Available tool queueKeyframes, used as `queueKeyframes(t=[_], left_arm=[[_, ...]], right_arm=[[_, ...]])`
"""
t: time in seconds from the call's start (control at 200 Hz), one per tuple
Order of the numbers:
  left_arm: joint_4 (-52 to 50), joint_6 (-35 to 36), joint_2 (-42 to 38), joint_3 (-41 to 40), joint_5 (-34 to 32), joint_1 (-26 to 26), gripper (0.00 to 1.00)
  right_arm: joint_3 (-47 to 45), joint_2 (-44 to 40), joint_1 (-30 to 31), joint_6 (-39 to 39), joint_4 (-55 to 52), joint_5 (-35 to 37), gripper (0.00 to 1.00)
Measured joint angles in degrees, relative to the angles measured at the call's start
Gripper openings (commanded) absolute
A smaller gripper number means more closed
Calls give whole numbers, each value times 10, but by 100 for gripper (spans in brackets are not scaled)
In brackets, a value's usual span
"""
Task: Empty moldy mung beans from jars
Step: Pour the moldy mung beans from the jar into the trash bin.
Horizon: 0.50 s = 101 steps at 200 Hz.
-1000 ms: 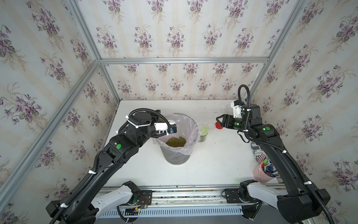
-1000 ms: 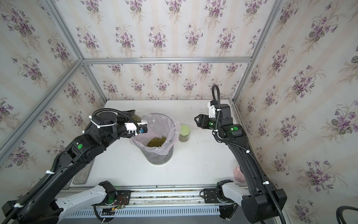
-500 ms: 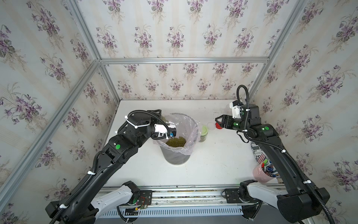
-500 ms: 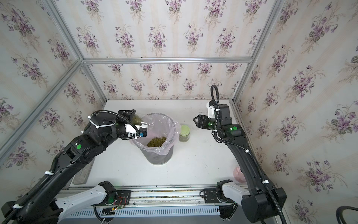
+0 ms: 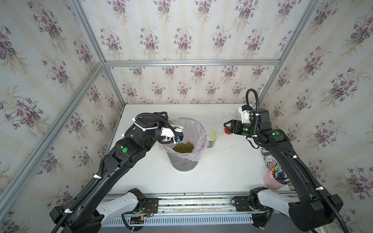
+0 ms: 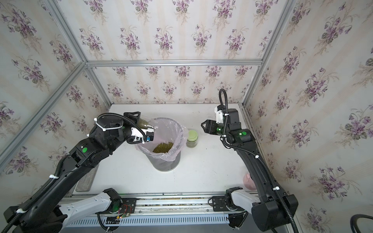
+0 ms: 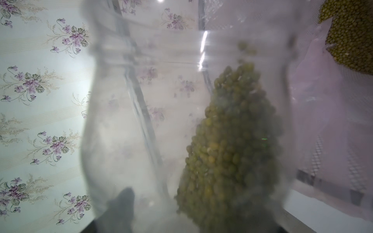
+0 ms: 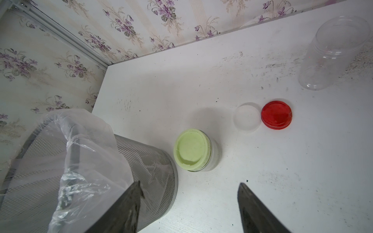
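Left tool clamps the open jar tipped over the bin so mung beans slide in, while right tool hovers empty, jaws apart.

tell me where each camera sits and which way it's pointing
top views: high at the front, looking down at the table; both arms show, left hand with the held jar tipped over the bin, right hand open
left wrist: behind the left hand, looking through the held jar at its mung beans; one dark finger shows
right wrist: over the table, looking down at the green-lidded jar, white lid, red lid, empty jar; both fingers show
shared: the liner in all; the green-lidded jar in top views and right wrist
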Motion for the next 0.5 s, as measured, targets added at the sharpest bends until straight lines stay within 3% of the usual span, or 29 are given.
queueKeyframes(t=[0.505], left_arm=[[0,48,-10,1,-56,0,51]], right_arm=[[-3,-6,0,0,0,0,73]])
